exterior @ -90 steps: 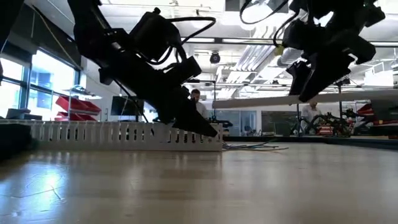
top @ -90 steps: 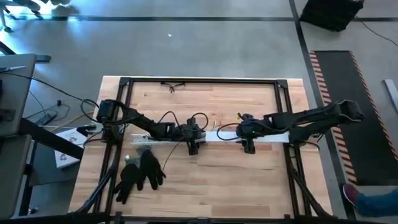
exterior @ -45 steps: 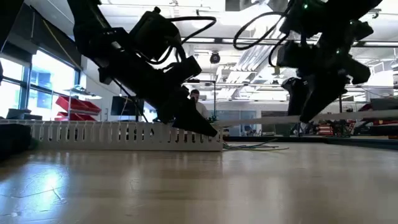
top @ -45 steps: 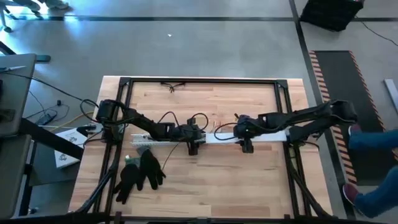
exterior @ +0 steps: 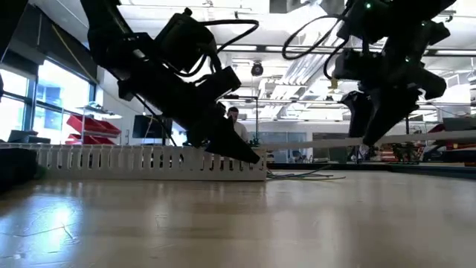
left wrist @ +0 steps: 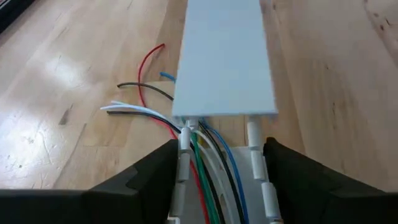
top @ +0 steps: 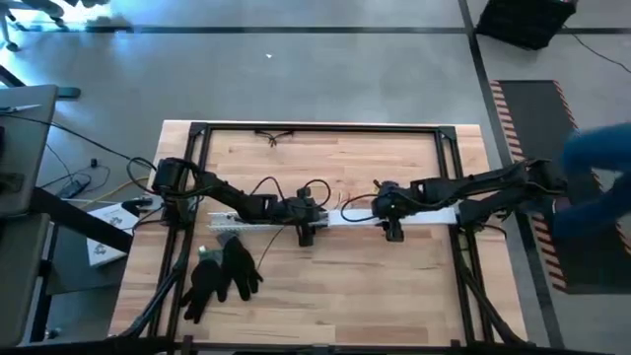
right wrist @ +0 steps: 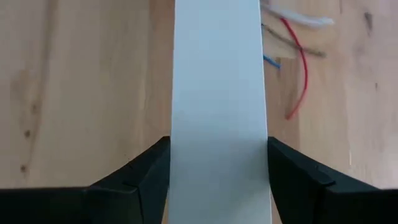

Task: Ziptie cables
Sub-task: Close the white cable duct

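Observation:
The cables [left wrist: 200, 163], thin red, green, white, black and blue wires, lie along the inside of a white slotted channel [exterior: 134, 160] on the table. Their loose ends [left wrist: 140, 107] spill onto the wood past the channel's right end. My left gripper [left wrist: 217, 177] sits at that end, shut on the channel. My right gripper [right wrist: 217, 180] is shut on a flat white cover strip [top: 429, 218], farther toward the table's right. The strip's left end [left wrist: 224, 106] hangs just over the channel's end. My left gripper has the channel's two slotted side walls [left wrist: 183, 163] between its fingers, at the channel's right end. The fingers slant down from the table's left and lie along the channel, which rests flat on the table. My right gripper pinches the cover strip by its two long edges [right wrist: 175, 163], one finger on each. The fingers come from above and from the table's right, pointing along the strip. The strip is lifted clear of the table [exterior: 416, 137], nearly level, its right end slightly higher.
A pair of black gloves [top: 222, 274] lies at the near left of the table. A small dark object [top: 274, 136] lies at the far edge. A dark frame [top: 320, 128] runs round the tabletop. A person in blue [top: 596, 187] stands beyond the table's right edge.
My right gripper has come down toward the table with the cover strip. The strip now hangs lower and nearer level, its left end close to the channel's end. The person at the right has moved along the table's right side.

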Controlling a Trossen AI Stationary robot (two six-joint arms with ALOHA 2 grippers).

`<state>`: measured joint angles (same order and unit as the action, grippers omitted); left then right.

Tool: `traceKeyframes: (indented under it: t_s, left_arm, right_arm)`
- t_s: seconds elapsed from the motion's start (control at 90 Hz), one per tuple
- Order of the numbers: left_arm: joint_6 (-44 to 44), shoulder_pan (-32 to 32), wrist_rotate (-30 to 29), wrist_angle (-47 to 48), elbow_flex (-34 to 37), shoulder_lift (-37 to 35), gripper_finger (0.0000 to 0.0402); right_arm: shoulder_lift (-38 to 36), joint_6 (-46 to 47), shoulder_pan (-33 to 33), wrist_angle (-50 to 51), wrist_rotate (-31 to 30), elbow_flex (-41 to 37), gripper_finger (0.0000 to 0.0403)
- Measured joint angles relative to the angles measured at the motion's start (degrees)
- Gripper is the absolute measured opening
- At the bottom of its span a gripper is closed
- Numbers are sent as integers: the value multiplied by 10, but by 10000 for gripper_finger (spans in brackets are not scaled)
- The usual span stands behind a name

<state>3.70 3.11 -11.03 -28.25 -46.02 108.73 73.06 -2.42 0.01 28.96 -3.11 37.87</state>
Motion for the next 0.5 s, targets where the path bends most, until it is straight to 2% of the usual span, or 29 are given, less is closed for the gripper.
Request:
traceKeyframes:
  t_s: [0.5]
  left_arm:
    - [0, 0, 0, 2, 1, 0, 207]
  right_arm:
    - [8, -6, 0, -25, 24, -3, 203]
